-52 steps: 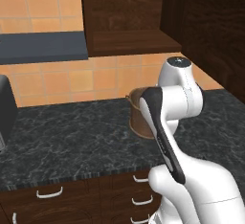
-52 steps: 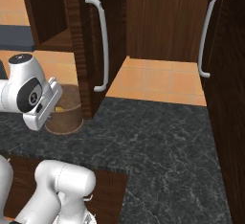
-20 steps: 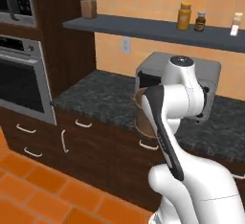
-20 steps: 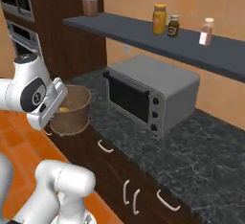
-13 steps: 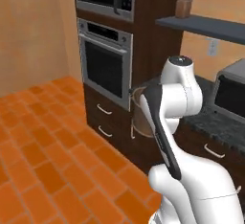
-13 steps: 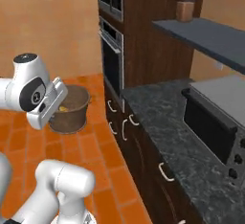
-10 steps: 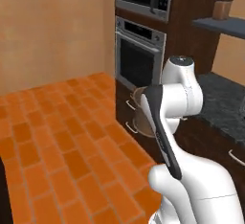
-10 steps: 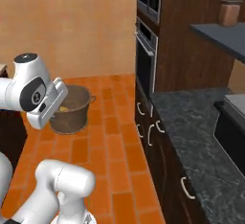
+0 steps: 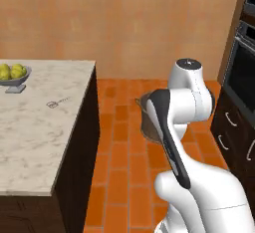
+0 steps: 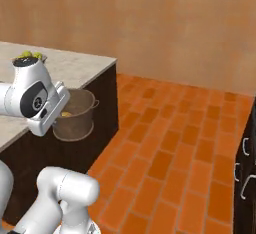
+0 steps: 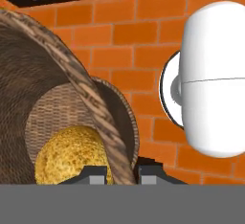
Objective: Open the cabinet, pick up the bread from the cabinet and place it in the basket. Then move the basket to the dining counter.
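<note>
Left base view: hanging in the air over the brick floor point(image 9: 117, 142), the basket point(image 9: 147, 120), beside the table point(image 9: 35, 137).

Right base view: carrying the basket point(image 10: 75, 115) at the table's point(image 10: 75, 65) corner.

Hand view: gripper point(image 11: 122, 173) clamping shut on the basket point(image 11: 57, 103) rim, bread point(image 11: 72, 156) sitting inside.

Even, diffuse rendered lighting, no evident source, soft low-contrast shadows, mild gloss on the white arm point(image 9: 185, 108), slightly soft resolution in both base views, no glare, no edge distortion, basket point(image 11: 57, 98) interior darker.
</note>
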